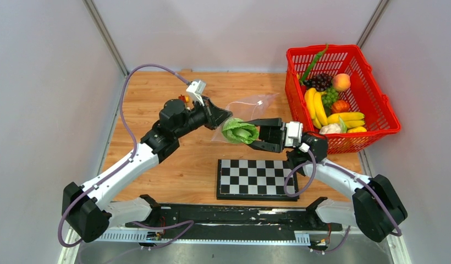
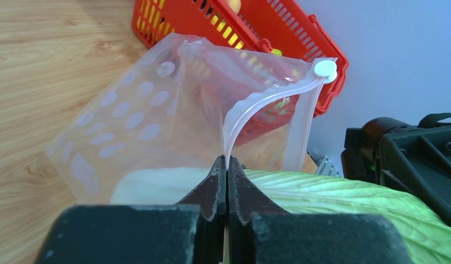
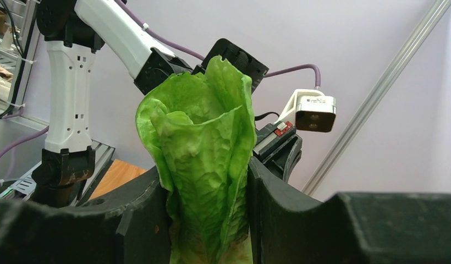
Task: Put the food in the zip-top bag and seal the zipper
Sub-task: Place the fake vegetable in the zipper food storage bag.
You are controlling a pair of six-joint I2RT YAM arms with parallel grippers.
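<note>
The left claw, pinched tight on the zipper, holds the bag raised off the surface so the right claw, gripping the lettuce at its mouth, can feed it in.

Green leafy lettuce held aloft at centre, lying sideways, leaf tips leftward, just beside clear dotted zip-top bag (also lifted, slanting far-right); pale pink zipper unsealed, bowed open; remaining food heaped in red basket, far right.
</note>
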